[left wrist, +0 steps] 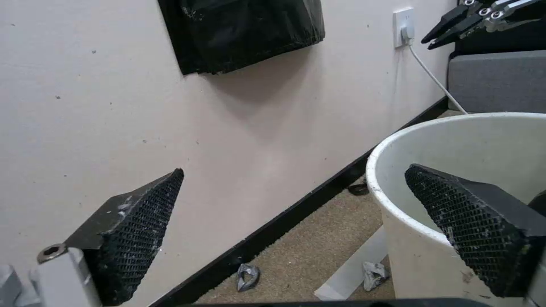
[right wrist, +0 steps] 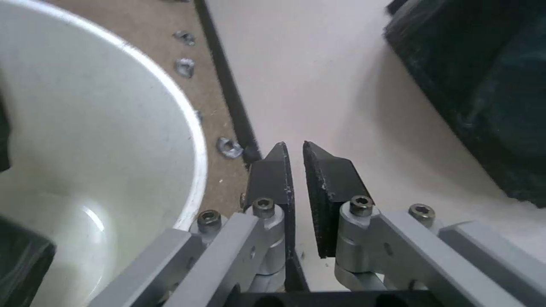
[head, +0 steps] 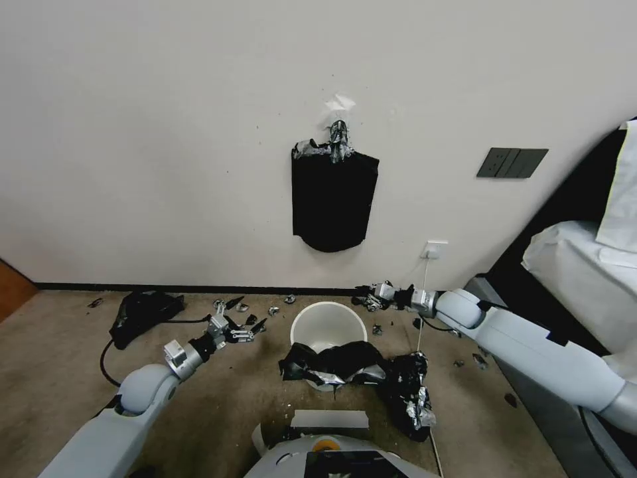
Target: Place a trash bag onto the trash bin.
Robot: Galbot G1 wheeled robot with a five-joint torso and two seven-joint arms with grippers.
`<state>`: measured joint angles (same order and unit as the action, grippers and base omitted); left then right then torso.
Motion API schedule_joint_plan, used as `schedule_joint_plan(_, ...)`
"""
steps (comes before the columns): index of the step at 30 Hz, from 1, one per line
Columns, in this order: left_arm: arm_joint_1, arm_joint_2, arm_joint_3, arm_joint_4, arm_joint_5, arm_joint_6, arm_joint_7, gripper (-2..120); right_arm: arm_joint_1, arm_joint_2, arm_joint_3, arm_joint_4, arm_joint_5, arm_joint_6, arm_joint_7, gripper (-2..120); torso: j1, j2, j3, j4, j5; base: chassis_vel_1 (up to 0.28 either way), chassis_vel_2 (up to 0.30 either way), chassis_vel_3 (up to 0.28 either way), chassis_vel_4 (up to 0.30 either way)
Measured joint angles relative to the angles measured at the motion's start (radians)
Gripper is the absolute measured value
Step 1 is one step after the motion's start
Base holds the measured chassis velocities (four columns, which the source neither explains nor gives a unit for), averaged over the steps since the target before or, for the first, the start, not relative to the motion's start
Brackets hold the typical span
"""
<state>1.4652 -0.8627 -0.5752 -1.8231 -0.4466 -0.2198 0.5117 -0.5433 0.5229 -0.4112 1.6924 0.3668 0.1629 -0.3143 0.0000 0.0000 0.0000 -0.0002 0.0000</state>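
The cream-white trash bin (head: 328,320) stands on the carpet by the wall, its mouth open. A glossy black trash bag (head: 335,363) with silver tape bits lies draped over the bin's near rim, held by neither gripper. My left gripper (head: 247,313) hovers left of the bin, open wide and empty; its wrist view shows both pads (left wrist: 142,221) spread, with the bin's rim (left wrist: 380,170) close by. My right gripper (head: 361,297) sits at the bin's far right by the skirting, shut on nothing (right wrist: 294,147), next to the bin (right wrist: 114,128).
A flat black bundle of bags (head: 334,199) hangs on the wall above the bin. Black plastic heaps lie on the floor at left (head: 142,309) and right of the bin (head: 408,392). Silver scraps (head: 273,310) dot the carpet. A white cable (head: 422,299) drops from a wall outlet.
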Motion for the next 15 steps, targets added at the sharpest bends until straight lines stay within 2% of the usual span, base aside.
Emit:
schedule_joint_plan(2, -0.001, -0.001, 0.001, -0.001, 0.001, -0.001, 0.001, 100, -0.008, -0.002, 0.000, 0.002, 0.002, 0.006, 0.020, 8, 0.000, 0.000, 0.000, -0.0001, 0.0000, 0.000, 0.000, 0.000, 0.000)
schedule_joint_plan(4, -0.001, -0.001, 0.003, -0.002, 0.001, -0.002, 0.001, 100, -0.010, -0.001, -0.001, -0.005, 0.001, 0.014, 0.025, 17, 0.000, 0.000, 0.000, 0.0001, 0.0000, 0.000, 0.000, 0.000, 0.000)
schedule_joint_plan(5, -0.001, -0.001, 0.003, -0.002, 0.001, -0.002, 0.001, 100, -0.010, -0.001, -0.001, -0.005, 0.001, 0.014, 0.025, 17, 0.000, 0.000, 0.000, 0.0001, 0.0000, 0.000, 0.000, 0.000, 0.000)
schedule_joint_plan(8, 0.000, -0.002, 0.003, -0.003, 0.002, -0.003, 0.003, 100, -0.006, 0.005, -0.011, -0.012, 0.001, 0.019, 0.025, 32, 0.000, 0.000, 0.000, 0.0001, 0.0001, 0.000, 0.000, 0.000, 0.000)
schedule_joint_plan(10, 0.000, -0.003, 0.003, -0.003, 0.002, -0.003, 0.003, 100, 0.001, 0.006, -0.019, -0.013, 0.002, 0.018, 0.024, 35, 0.000, 0.000, 0.000, 0.0001, 0.0002, 0.000, 0.000, 0.000, 0.000)
schedule_joint_plan(13, 0.000, -0.002, 0.004, -0.009, 0.003, -0.003, 0.003, 100, 0.073, 0.005, -0.097, -0.012, 0.018, -0.031, -0.002, 48, 0.000, 0.000, 0.000, 0.0000, 0.0002, 0.000, 0.000, 0.000, 0.000)
schedule_joint_plan(14, 0.000, -0.002, 0.004, -0.009, 0.003, -0.003, 0.003, 100, 0.073, 0.005, -0.097, -0.012, 0.018, -0.031, -0.002, 48, 0.000, 0.000, 0.000, 0.0000, 0.0002, 0.000, 0.000, 0.000, 0.000)
schedule_joint_plan(15, -0.001, -0.002, 0.004, -0.011, 0.003, -0.003, 0.003, 100, 0.122, 0.008, -0.145, -0.014, 0.028, -0.058, -0.017, 55, 0.000, 0.000, 0.000, -0.0001, -0.0001, 0.000, 0.000, 0.000, 0.000)
